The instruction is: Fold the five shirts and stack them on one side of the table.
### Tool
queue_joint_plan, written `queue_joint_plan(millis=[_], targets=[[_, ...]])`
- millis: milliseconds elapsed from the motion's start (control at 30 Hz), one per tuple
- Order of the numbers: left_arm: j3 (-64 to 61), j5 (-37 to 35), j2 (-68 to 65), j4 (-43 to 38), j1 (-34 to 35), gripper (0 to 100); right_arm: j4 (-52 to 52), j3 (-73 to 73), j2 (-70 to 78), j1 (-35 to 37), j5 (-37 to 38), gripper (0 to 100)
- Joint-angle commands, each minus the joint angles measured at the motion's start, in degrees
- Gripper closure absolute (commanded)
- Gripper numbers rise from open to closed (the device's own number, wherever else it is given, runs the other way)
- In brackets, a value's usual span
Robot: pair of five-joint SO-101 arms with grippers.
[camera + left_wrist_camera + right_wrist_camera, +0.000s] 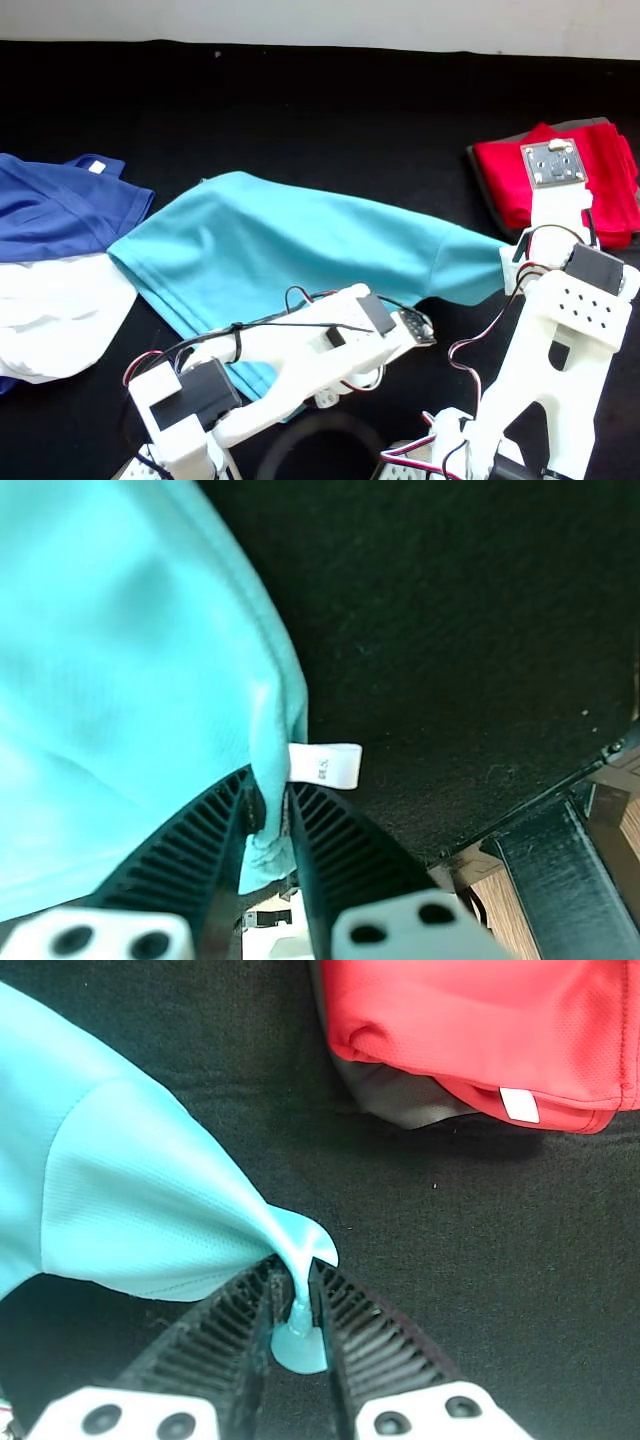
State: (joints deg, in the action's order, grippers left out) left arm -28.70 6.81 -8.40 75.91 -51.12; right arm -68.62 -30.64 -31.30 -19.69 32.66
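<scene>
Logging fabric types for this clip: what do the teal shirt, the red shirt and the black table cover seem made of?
Teal shirt: likely a thin synthetic sports knit, matte; fine mesh pinholes show near the seam. Red shirt: seemingly the same mesh knit, dotted texture. Table cover: probably black felt or short-pile cloth, fuzzy and lint-flecked.

A black-covered desk (330,120) is recorded; a pale wall (400,20) is seen beyond its far edge.

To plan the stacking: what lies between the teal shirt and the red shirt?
Bare black table separates the teal shirt from the red shirt, as the right wrist view shows.
</scene>
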Motion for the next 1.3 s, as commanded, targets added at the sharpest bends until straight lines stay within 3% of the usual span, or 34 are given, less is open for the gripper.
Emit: queue_joint_plan(millis=[0,100,167,433,700,967,1267], targets=[[0.2,-0.2,0.7,0.3,0.0,99,-0.2,0.5,-0.5,0.0,0.5,99.2],[2.0,0.0,1.2,1.9,0.7,99,-0.1,0.5,-0.5,0.0,-0.3,99.2],[4.4,0.3,2.4,4.9,3.1,99,0.0,0.5,-0.5,0.3,-4.9,99.2],[18.0,11.7,15.2,16.7,23.1,99,2.7,2.3,0.1,4.2,-13.7,99.2],[34.2,14.3,22.5,20.7,37.8,99,3.1,19.9,0.2,5.2,-20.2,99.2],[51.0,16.1,24.1,24.6,39.6,99,2.6,32.8,-0.5,4.9,-20.0,99.2],[57.0,16.2,34.2,24.6,39.7,99,-5.9,50.7,-0.5,4.9,-20.0,99.2]])
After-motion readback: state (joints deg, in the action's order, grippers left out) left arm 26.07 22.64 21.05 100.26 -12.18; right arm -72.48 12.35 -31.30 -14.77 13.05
